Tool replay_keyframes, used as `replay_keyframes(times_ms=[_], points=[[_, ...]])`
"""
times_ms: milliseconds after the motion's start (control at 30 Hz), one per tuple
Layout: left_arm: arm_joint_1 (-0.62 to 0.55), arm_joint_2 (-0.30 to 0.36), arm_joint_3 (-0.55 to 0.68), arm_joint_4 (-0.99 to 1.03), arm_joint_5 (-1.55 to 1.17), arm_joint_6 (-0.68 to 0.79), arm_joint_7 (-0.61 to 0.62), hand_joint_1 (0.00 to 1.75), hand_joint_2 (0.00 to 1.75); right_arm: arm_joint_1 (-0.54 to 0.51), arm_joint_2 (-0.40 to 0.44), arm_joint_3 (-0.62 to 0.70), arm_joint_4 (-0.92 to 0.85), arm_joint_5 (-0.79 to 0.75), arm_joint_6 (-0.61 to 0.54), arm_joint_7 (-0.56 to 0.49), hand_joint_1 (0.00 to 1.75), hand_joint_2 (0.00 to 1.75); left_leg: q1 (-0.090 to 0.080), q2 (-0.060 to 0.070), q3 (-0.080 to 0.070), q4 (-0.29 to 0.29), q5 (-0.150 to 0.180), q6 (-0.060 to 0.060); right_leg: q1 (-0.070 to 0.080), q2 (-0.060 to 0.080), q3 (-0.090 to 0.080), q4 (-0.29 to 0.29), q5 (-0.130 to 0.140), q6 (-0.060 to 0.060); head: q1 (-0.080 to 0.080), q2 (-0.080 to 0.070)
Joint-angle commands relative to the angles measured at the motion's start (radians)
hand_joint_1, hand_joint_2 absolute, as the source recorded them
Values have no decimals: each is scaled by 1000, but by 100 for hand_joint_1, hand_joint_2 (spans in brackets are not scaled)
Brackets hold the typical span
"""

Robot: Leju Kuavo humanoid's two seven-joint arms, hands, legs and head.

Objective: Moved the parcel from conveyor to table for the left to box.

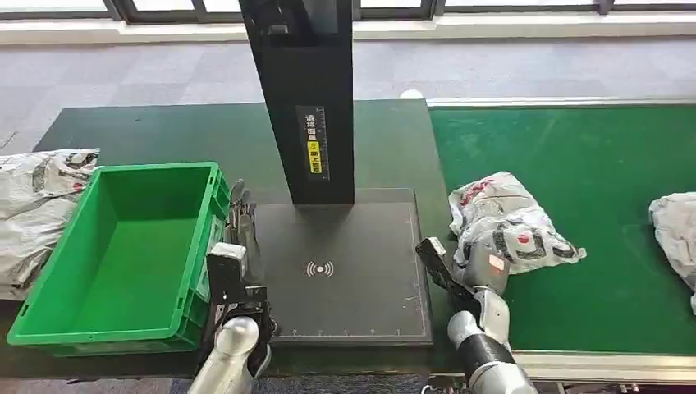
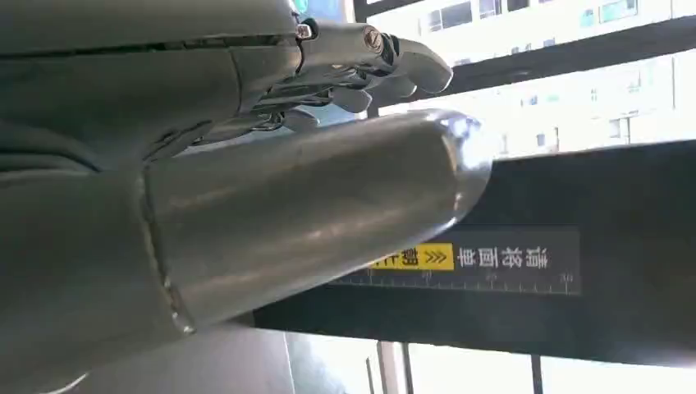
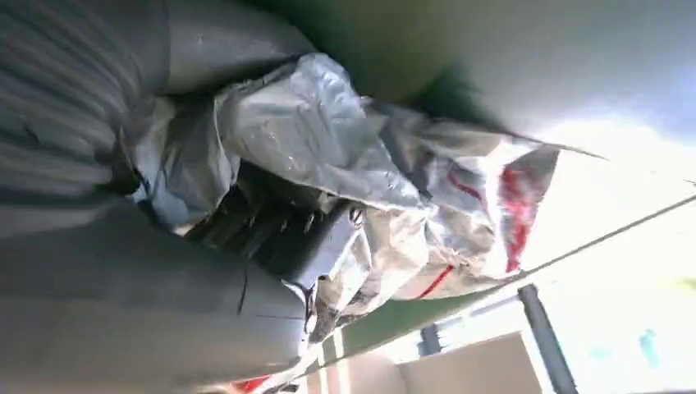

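A crumpled grey-white parcel (image 1: 502, 212) with red and black print lies on the green conveyor belt (image 1: 591, 156), close to the belt's left edge. My right hand (image 1: 476, 267) reaches into the parcel's near side. In the right wrist view the dark fingers (image 3: 271, 234) are buried in the folds of the parcel (image 3: 394, 164) and grip it. My left hand (image 1: 238, 223) stands upright beside the green crate (image 1: 98, 335), fingers straight and holding nothing. The left wrist view shows the left hand (image 2: 246, 164) empty in front of the black post.
A black scanner post (image 1: 308, 98) rises from a dark pad (image 1: 345, 271) between the crate and the belt. Another parcel (image 1: 677, 234) lies at the belt's right edge. More bagged parcels (image 1: 37, 213) are heaped left of the crate on the dark green table (image 1: 164, 131).
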Motion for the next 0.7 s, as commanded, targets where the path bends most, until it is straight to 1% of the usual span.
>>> replay_keyframes(times_ms=[33,100,267,400,700], points=[[129,61,-30,-314,-36,210,-122,0,0,236,46,227,-707,-534,289,-265,175,175,-1,-3,-3,0,1,1,0,-3,-2,0,0,0,0,0],[143,74,-54,-359,-46,272,-122,0,0,256,34,266,-746,-561,293,-241,175,175,-2,-4,-3,2,-1,2,-1,-4,-2,2,-2,1,0,0],[142,78,-50,-342,-29,263,-122,0,0,268,29,286,-761,-633,288,-290,175,175,-3,-7,-3,0,0,2,-2,-7,0,0,-3,2,0,0],[152,76,-48,-343,-32,259,-122,0,0,281,32,308,-781,-648,291,-304,175,175,-4,-9,-2,-1,0,4,-2,-10,2,-2,-3,2,0,0],[152,76,-48,-343,-32,259,-122,0,0,281,32,308,-781,-648,291,-304,175,175,-4,-9,-3,1,0,4,-3,-11,2,-2,-2,2,0,0]])
